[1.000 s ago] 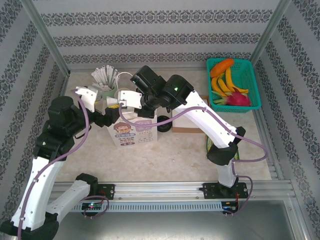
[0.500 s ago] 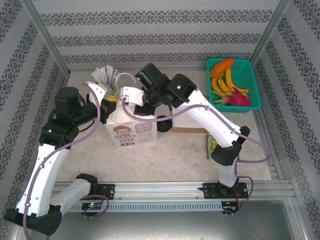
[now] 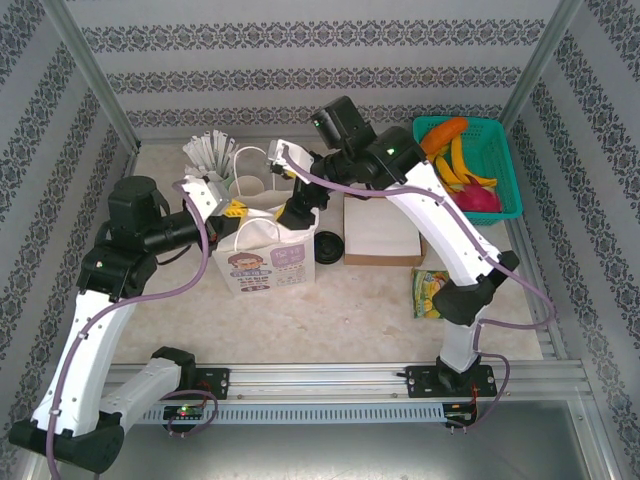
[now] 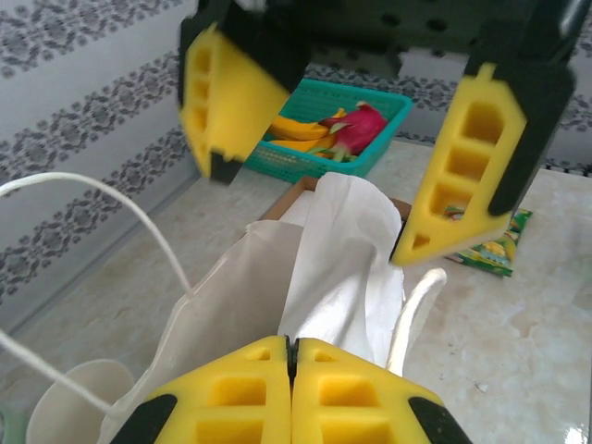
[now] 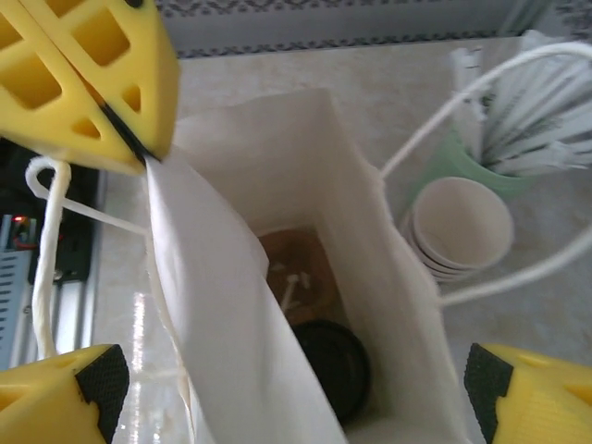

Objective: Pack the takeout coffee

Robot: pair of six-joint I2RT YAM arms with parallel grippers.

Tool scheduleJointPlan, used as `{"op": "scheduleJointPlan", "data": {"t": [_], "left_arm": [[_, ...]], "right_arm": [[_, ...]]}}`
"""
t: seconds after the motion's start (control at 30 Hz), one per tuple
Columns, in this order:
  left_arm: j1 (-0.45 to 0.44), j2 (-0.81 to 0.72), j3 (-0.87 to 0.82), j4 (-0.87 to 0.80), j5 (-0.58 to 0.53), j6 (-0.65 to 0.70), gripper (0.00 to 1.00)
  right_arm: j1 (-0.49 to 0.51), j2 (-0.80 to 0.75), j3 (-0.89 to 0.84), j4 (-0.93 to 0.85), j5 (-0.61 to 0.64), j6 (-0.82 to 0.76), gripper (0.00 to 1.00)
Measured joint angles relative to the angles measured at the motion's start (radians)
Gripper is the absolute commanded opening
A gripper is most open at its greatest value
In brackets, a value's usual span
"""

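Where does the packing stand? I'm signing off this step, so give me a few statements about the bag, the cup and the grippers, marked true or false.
1. The takeout coffee sits at the bottom of the white paper bag. True.
2. The right gripper is shut on the cup. False: it is open above the bag's mouth, holding nothing.
3. The left gripper is shut on the bag's rim. True.
4. The stack of cream paper cups is inside the bag. False: it stands on the table beside the bag, next to the pale green cup of sticks.
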Motion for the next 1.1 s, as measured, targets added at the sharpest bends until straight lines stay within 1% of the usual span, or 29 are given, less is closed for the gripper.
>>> {"op": "scheduleJointPlan", "data": {"t": [0.1,0.37,0.4,0.5,0.53,0.57,0.6,0.63,0.7,0.73,0.77,0.8,0.83,0.87,0.9,1.0,1.03,1.1], "left_arm": [[0.000,0.020,0.000,0.000,0.022,0.025,0.00],[0.007,0.014,0.000,0.009,0.027,0.048,0.00],[0.007,0.010,-0.001,0.016,0.027,0.048,0.00],[0.008,0.003,-0.001,0.039,0.028,0.047,0.01],[0.008,0.003,-0.001,0.042,0.028,0.047,0.03],[0.008,0.003,-0.001,0.042,0.029,0.047,0.06],[0.009,0.003,-0.001,0.043,0.028,0.047,0.10],[0.009,0.003,-0.001,0.043,0.028,0.047,0.21],[0.011,0.001,-0.001,0.044,0.024,0.034,0.50],[0.012,-0.002,-0.001,0.044,0.016,0.020,0.55],[0.012,-0.008,-0.004,0.047,0.004,-0.002,0.64],[0.012,-0.020,-0.013,0.056,-0.020,-0.032,0.77],[0.012,-0.037,-0.026,0.068,-0.058,-0.071,0.88],[0.012,-0.056,-0.036,0.075,-0.103,-0.116,0.96],[0.012,-0.075,-0.044,0.079,-0.159,-0.167,1.00],[0.013,-0.112,-0.035,0.069,-0.392,-0.365,1.00],[0.013,-0.108,-0.011,0.035,-0.473,-0.434,1.00],[0.013,-0.085,0.054,-0.037,-0.603,-0.555,1.00]], "right_arm": [[0.004,0.040,0.017,-0.021,-0.042,-0.016,0.85],[-0.003,0.112,0.060,-0.109,-0.158,-0.026,0.83],[-0.003,0.121,0.067,-0.124,-0.171,-0.026,0.78],[-0.003,0.128,0.069,-0.146,-0.189,-0.022,0.49],[-0.003,0.129,0.069,-0.148,-0.191,-0.020,0.40],[-0.003,0.129,0.069,-0.148,-0.190,-0.015,0.34],[-0.003,0.129,0.070,-0.148,-0.189,-0.006,0.27],[-0.003,0.129,0.073,-0.147,-0.186,0.005,0.23],[-0.003,0.129,0.079,-0.143,-0.175,0.021,0.12],[-0.003,0.129,0.080,-0.142,-0.170,0.032,0.07],[-0.003,0.129,0.081,-0.140,-0.166,0.038,0.05],[-0.003,0.129,0.081,-0.139,-0.159,0.045,0.03],[-0.003,0.129,0.081,-0.138,-0.151,0.053,0.03],[-0.002,0.129,0.080,-0.138,-0.145,0.055,0.03],[-0.002,0.129,0.080,-0.139,-0.137,0.057,0.03],[0.006,0.131,0.080,-0.150,-0.107,0.060,0.03],[0.011,0.134,0.081,-0.155,-0.094,0.061,0.03],[0.021,0.146,0.086,-0.169,-0.080,0.062,0.03]]}}
